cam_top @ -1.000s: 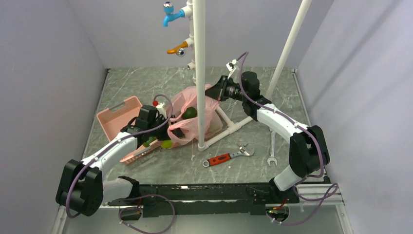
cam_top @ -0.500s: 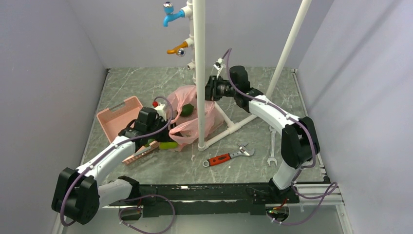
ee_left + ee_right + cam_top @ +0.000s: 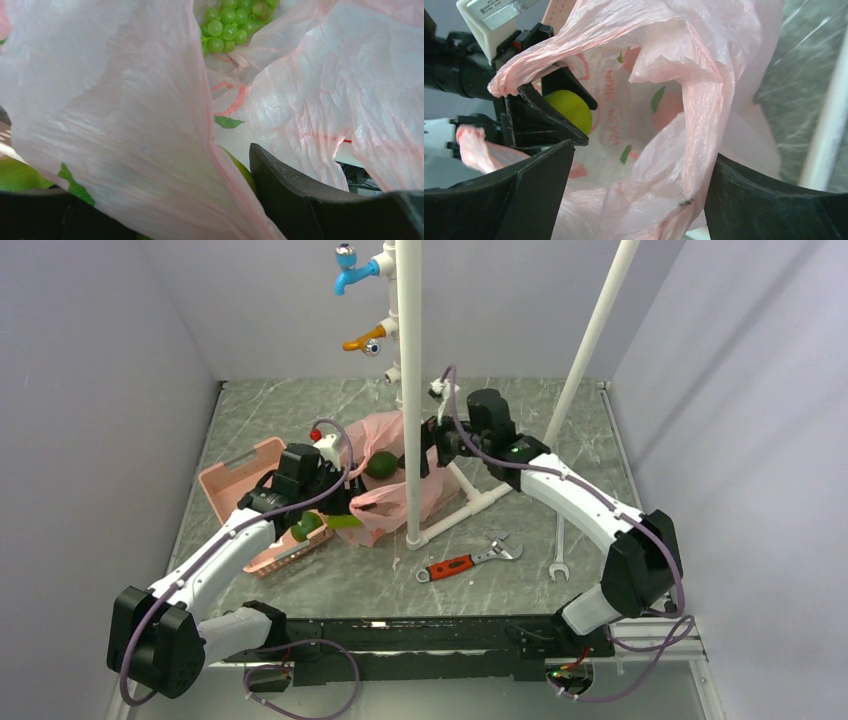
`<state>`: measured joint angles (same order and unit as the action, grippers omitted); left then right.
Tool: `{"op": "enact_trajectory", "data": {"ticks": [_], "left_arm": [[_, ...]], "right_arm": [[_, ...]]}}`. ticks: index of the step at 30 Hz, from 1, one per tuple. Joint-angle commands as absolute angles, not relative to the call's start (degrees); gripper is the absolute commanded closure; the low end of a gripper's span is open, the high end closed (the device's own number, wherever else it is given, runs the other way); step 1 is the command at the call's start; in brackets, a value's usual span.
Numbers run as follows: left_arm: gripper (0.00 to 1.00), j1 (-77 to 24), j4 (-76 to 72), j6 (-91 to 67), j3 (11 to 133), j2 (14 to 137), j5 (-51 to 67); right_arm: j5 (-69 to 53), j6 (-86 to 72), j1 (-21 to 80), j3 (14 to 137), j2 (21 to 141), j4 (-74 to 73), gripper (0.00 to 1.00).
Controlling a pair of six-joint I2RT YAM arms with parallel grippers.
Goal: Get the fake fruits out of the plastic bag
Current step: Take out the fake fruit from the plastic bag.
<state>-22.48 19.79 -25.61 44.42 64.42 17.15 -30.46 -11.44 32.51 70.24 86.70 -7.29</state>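
The pink plastic bag [image 3: 395, 495] lies slumped at the foot of the white pole. A dark green fruit [image 3: 381, 464] shows at its top. My left gripper [image 3: 345, 504] is at the bag's left mouth, shut on a yellow-green fruit [image 3: 571, 110] with bag film draped over it [image 3: 243, 172]. Green grapes [image 3: 227, 25] lie deeper in the bag. More green fruits [image 3: 305, 525] lie by the left wrist. My right gripper [image 3: 641, 165] stands open over the bag [image 3: 684, 65], a loose fold hanging between its wide fingers.
A rigid pink basket [image 3: 240, 475] sits left of the bag. The white upright pipe [image 3: 410, 390] and its floor pipe stand right against the bag. An orange-handled wrench [image 3: 465, 562] and a silver spanner [image 3: 558, 545] lie front right.
My right gripper opened and let go of the bag's top, and the bag sagged. The right arm turned its gripper and moved it slightly toward the front. The left gripper shifted slightly with its fruit.
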Motion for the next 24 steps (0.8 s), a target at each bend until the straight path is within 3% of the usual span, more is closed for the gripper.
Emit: {"op": "enact_trajectory", "data": {"ticks": [1,5,10,12,16,24], "left_arm": [[1.00,-22.68,21.83,-23.91,47.02,63.68,16.24],[1.00,-22.67,22.01,-24.17,46.46,63.31,16.37],[1.00,-22.65,22.12,-24.87,45.88,63.41,15.91],[1.00,-22.59,21.96,-25.53,45.83,63.46,15.66],[1.00,-22.51,20.27,-27.27,45.55,63.77,14.92],[1.00,-20.59,15.91,-29.00,48.21,68.83,18.20]], "right_arm": [[-19.51,1.76,39.02,73.52,85.58,-5.08,0.01],[-15.22,5.03,40.70,72.25,85.25,2.94,0.00],[-17.35,9.06,40.66,76.82,88.82,2.12,0.01],[-14.17,3.84,39.04,78.24,89.57,2.39,0.01],[-21.67,-11.06,32.28,79.31,90.08,1.80,0.01],[-27.79,-30.83,28.33,82.42,85.65,-3.65,0.01]]}}
